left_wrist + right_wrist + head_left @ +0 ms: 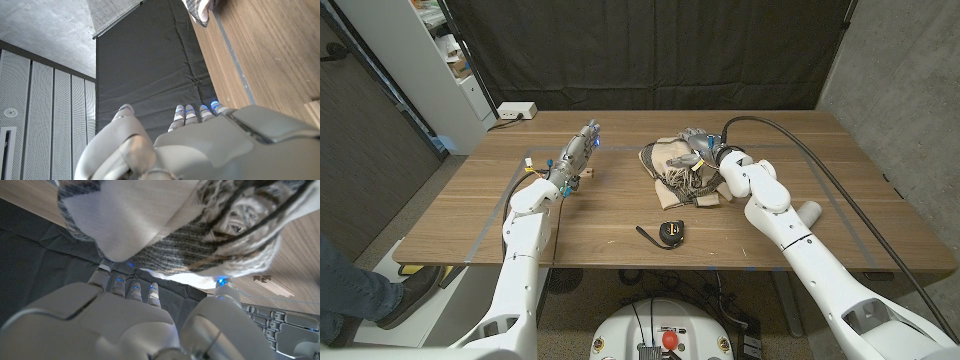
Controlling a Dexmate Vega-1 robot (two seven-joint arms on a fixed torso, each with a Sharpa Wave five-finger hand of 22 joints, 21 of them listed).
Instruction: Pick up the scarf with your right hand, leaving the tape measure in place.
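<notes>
The scarf (672, 170), beige and grey striped with fringe, lies bunched on the wooden table (620, 210) right of the middle. My right hand (702, 148) is on its far side. In the right wrist view the fingers (131, 287) reach in under a fold of the scarf (165, 225), but the hand is open and does not grip it. The black tape measure (670, 232) sits nearer the front edge, apart from the scarf. My left hand (577, 155) stands on its edge at the left, fingers straight, holding nothing. The left wrist view catches a corner of the scarf (199, 11).
A white power strip (515, 111) lies at the table's back left corner. A white shelf unit (455, 60) stands beyond it. A person's leg and shoe (360, 295) show at the lower left. A black curtain (650, 50) hangs behind the table.
</notes>
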